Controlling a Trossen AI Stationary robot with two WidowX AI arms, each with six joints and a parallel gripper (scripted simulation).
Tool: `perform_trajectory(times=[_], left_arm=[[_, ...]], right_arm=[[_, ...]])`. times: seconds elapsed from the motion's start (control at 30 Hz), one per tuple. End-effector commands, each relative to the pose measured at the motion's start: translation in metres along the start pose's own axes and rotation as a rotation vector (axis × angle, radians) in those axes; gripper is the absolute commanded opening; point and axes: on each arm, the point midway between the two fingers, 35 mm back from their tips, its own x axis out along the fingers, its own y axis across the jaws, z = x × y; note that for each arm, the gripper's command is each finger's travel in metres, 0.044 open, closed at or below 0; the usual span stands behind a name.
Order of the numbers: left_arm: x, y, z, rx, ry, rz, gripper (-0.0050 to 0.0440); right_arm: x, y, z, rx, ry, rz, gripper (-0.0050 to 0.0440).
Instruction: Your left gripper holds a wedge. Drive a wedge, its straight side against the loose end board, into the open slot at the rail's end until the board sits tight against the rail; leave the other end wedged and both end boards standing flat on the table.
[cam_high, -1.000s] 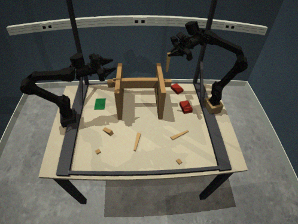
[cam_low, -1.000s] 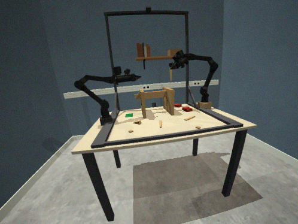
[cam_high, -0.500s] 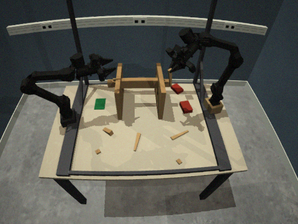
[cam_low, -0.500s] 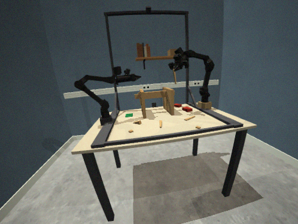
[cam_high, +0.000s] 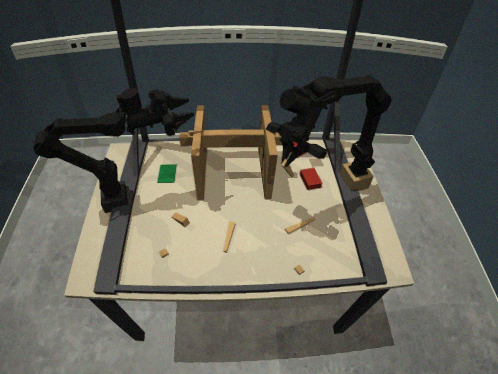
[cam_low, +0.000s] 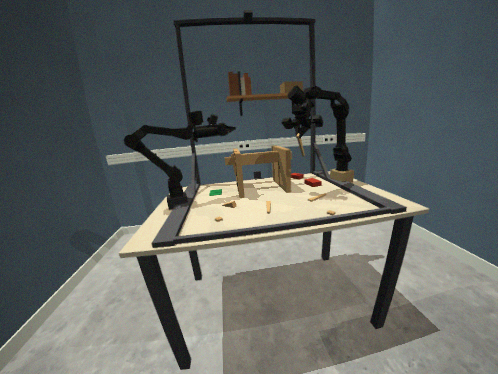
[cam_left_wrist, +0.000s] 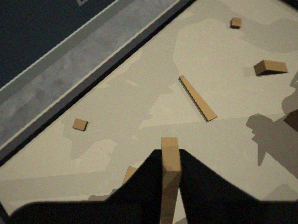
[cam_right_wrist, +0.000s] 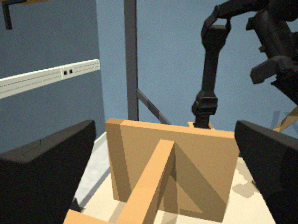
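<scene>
My left gripper (cam_high: 286, 159) (cam_low: 299, 135) (cam_left_wrist: 168, 156) is shut on a slim wooden wedge (cam_high: 288, 169) (cam_low: 301, 145) (cam_left_wrist: 170, 162). It hangs beyond the right-hand end board (cam_high: 268, 172) (cam_low: 285, 170) (cam_right_wrist: 200, 160) in the top view, and the wedge tilts, touching nothing visible. The rail (cam_high: 232, 136) (cam_low: 257, 159) (cam_right_wrist: 150, 180) runs between this board and the left-hand end board (cam_high: 199, 167) (cam_low: 240, 177). Both boards stand upright. A small wedge (cam_high: 192, 134) sits at the rail's left-hand end. The slot at the right-hand end is hidden. My right gripper (cam_high: 191, 108) (cam_low: 233, 129) is open and empty above the left-hand end.
Red blocks (cam_high: 311, 178) (cam_low: 313, 182) lie beyond the right-hand board. A green patch (cam_high: 167, 173) (cam_low: 216, 192) lies left of the assembly. In front lie a thick wedge (cam_high: 181, 219) (cam_left_wrist: 270, 67), long pieces (cam_high: 229, 236) (cam_high: 300, 225) and small blocks (cam_high: 163, 253) (cam_high: 299, 270). Dark frame posts flank the table.
</scene>
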Motion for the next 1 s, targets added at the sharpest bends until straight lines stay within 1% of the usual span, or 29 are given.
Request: perform_trajectory(times=[0.0, 0.03, 0.13, 0.23, 0.3, 0.43, 0.6, 0.7, 0.8, 0.97], left_arm=[[0.026, 0.022, 0.009, -0.061, 0.08, 0.032, -0.005], [0.036, 0.029, 0.007, -0.077, 0.109, 0.042, -0.005], [0.037, 0.03, 0.007, -0.075, 0.117, 0.039, -0.005], [0.068, 0.055, 0.002, -0.14, 0.209, 0.074, -0.005], [0.084, 0.07, -0.003, -0.177, 0.266, 0.084, -0.005], [0.117, 0.102, -0.016, -0.256, 0.386, 0.106, -0.005], [0.153, 0.144, -0.039, -0.377, 0.531, 0.122, -0.005], [0.153, 0.146, -0.04, -0.379, 0.537, 0.116, -0.005], [0.176, 0.174, -0.059, -0.473, 0.629, 0.125, -0.005], [0.203, 0.215, -0.095, -0.617, 0.773, 0.11, -0.005]], right_arm=[[-0.001, 0.0, 0.008, 0.0, -0.02, 0.0, 0.04], [-0.001, 0.0, 0.008, 0.0, -0.02, 0.0, 0.04], [-0.001, 0.0, 0.008, 0.0, -0.02, 0.0, 0.04], [-0.001, 0.0, 0.008, 0.0, -0.02, 0.0, 0.04], [-0.001, 0.0, 0.008, 0.0, -0.02, 0.0, 0.04], [-0.001, 0.0, 0.008, 0.0, -0.02, 0.0, 0.04], [-0.001, 0.0, 0.008, 0.0, -0.02, 0.0, 0.04], [-0.001, 0.0, 0.008, 0.0, -0.02, 0.0, 0.04], [-0.001, 0.0, 0.008, 0.0, -0.02, 0.0, 0.04], [-0.001, 0.0, 0.008, 0.0, -0.02, 0.0, 0.04]])
